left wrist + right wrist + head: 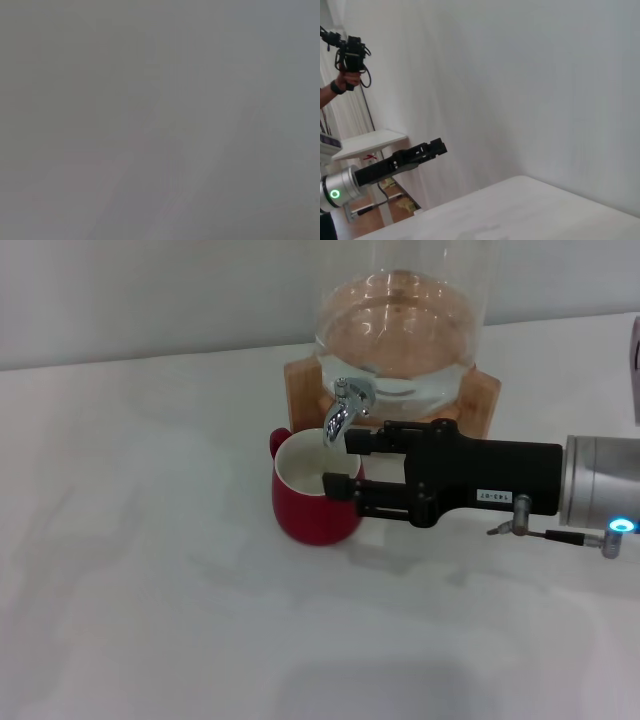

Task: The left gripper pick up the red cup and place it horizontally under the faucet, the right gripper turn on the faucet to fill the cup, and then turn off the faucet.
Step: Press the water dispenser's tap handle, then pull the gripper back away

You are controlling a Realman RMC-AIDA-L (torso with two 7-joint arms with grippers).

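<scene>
a: where did the red cup [312, 502] stand?
b: upright on the surface [150, 590], under the faucet [338, 416]. the right end effector [338, 462] was spread at its rim; the left end effector [437, 147] hung well apart.

From my seat: the white table [150, 620] fills most of the head view, with a plain pale wall [150, 290] behind it. The right wrist view shows that same kind of white wall [530, 75] running tall and bare, and a white tabletop [520, 210] below it. Farther off I see a small white side table [367, 142] on thin legs, pale curtains [350, 115] behind it, and brownish floor [370, 222]. Light is even and soft. My left wrist view is blank grey.
</scene>
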